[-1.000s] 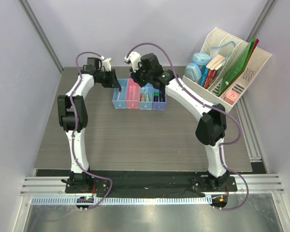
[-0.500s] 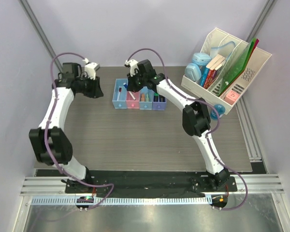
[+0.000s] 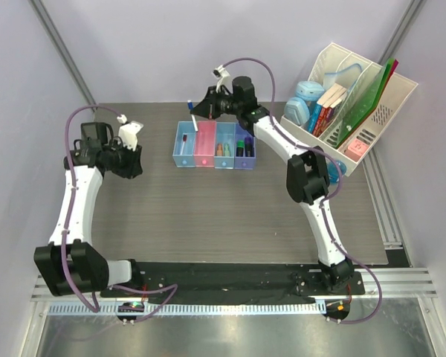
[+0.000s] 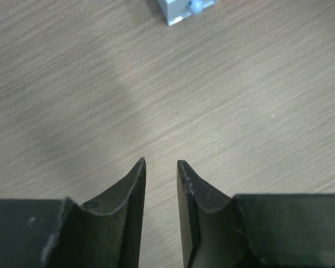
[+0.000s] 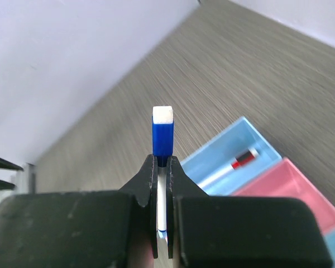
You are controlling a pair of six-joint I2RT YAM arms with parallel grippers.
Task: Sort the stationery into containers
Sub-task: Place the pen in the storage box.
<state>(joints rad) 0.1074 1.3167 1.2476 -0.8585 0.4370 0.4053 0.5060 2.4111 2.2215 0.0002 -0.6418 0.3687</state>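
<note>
My right gripper (image 3: 198,111) hovers above the back left of the tray row, shut on a thin white marker with a blue cap (image 3: 189,107). In the right wrist view the cap (image 5: 162,134) sticks out past the gripper (image 5: 162,162). The four joined trays are light blue (image 3: 183,154), pink (image 3: 205,152), light blue (image 3: 224,135) and purple (image 3: 244,134). A white marker with a red cap (image 5: 237,163) lies in the left light blue tray (image 5: 243,137). Highlighters (image 3: 223,149) stand in the two right trays. My left gripper (image 3: 132,161) is slightly open and empty, left of the trays; in its wrist view (image 4: 161,164) it is over bare table.
A large white slanted file rack (image 3: 372,126) with books and folders stands at the back right. A round blue roll (image 3: 337,169) lies by its front corner, partly behind my right arm. Purple walls close the left, back and right.
My left arm has pulled away from the trays to the left and nearer. My right gripper has moved over the trays toward the back left with the blue-capped marker in it.
</note>
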